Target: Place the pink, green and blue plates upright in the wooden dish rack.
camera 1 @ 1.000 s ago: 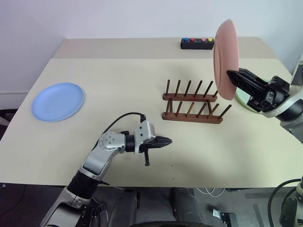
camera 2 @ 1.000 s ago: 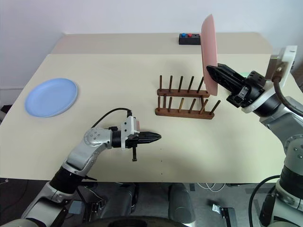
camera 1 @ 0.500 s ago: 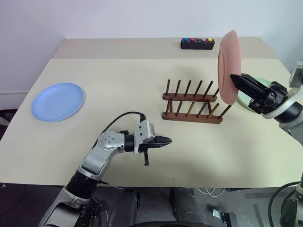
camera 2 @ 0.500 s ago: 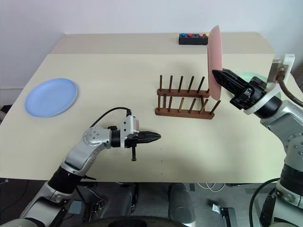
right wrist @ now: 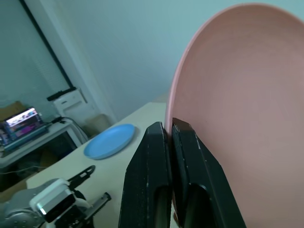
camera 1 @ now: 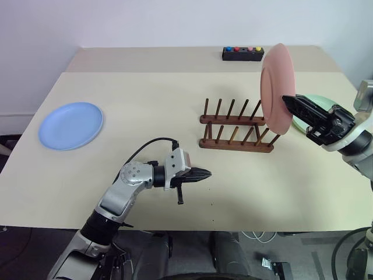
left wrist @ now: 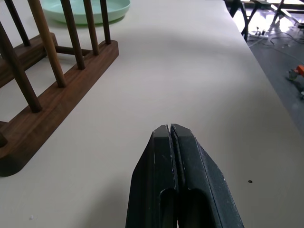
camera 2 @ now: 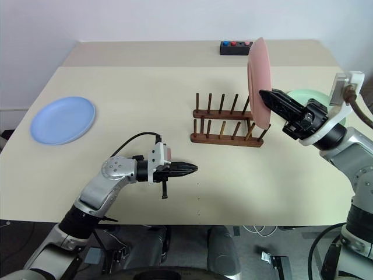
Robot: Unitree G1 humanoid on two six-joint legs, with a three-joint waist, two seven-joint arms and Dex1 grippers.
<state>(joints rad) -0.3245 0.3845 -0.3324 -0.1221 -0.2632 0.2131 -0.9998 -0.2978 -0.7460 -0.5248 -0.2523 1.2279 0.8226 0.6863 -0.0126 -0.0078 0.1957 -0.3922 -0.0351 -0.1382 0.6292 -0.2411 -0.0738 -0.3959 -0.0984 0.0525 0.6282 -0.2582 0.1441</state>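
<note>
Your beige table (camera 1: 145,99) meets a white wall (camera 1: 145,23); right gripper (camera 1: 287,100) clamps the pink plate (camera 1: 274,87) above the wooden dish rack (camera 1: 236,133); left gripper (camera 1: 207,174) fingers pressed together

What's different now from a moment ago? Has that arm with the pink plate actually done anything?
Yes. The right gripper, shut on the round pink plate, has carried it lower, nearer the right end of the dark wooden dish rack, and turned it so more of its face shows. The left gripper, shut and holding nothing, kept still; the light blue plate and pale green plate stayed flat on the table.
</note>
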